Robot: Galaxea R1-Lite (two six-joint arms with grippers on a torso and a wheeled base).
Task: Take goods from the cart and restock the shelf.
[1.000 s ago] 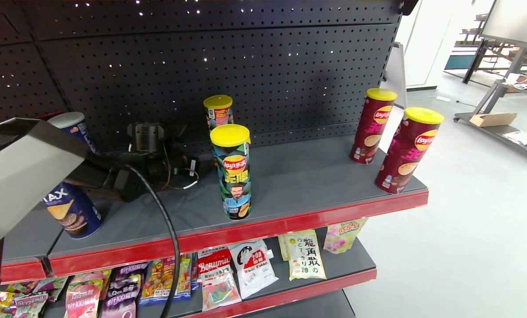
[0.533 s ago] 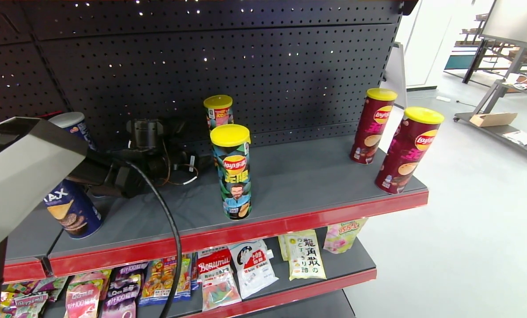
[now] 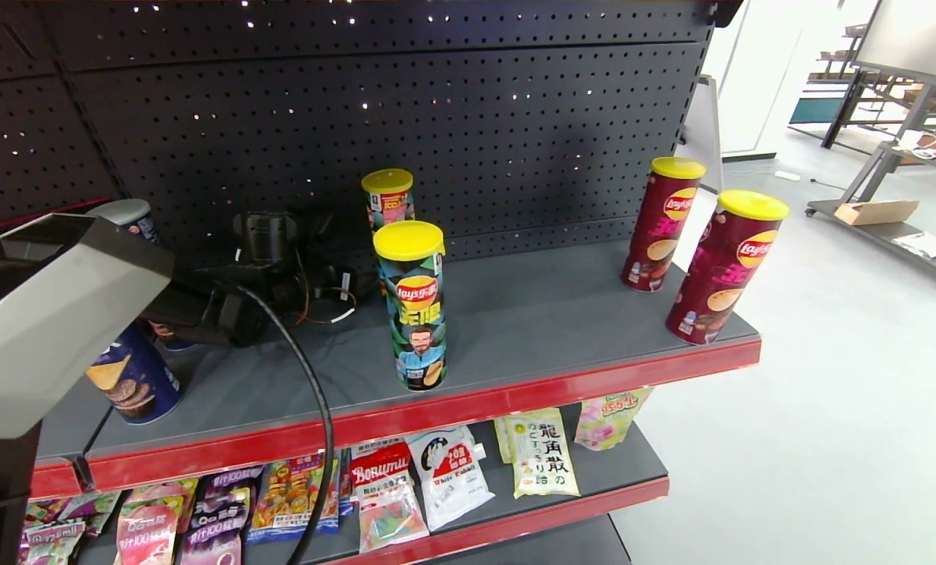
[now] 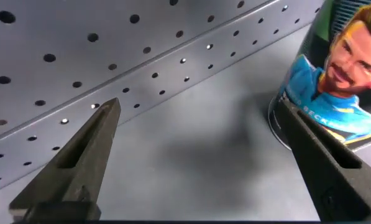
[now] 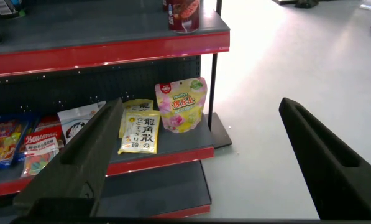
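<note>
Grey shelf deck, black pegboard behind: both claws released, nothing held

Your left claw (image 4: 199, 106) hangs low over the top shelf (image 3: 530, 329), its fingers (image 4: 79, 162) spread wide with only bare deck between them; a green portrait can (image 4: 334, 68) stands upright just outside one finger, and you cannot tell whether it touches, nor which of the two green cans it is. From the head view, the front green can (image 3: 417, 306) stands just to this claw's right, nearer the red shelf edge; the rear green can (image 3: 387, 196) also stands to its right, nearer the pegboard (image 3: 436, 102). On the claw's left, partly hidden by the arm, sits a blue can (image 3: 134, 377), with a second blue can (image 3: 126, 213) behind it; well apart on the claw's right, at the shelf's end, stand one maroon can (image 3: 726, 267) and another maroon can (image 3: 664, 224) behind it. Your right claw (image 5: 201, 102) is released too, fingers wide, gripping nothing; beyond it snack packets (image 5: 141, 130) lie on a lower shelf (image 5: 173, 158), a pink-and-green packet (image 5: 182, 102) nearest that shelf's end.
</note>
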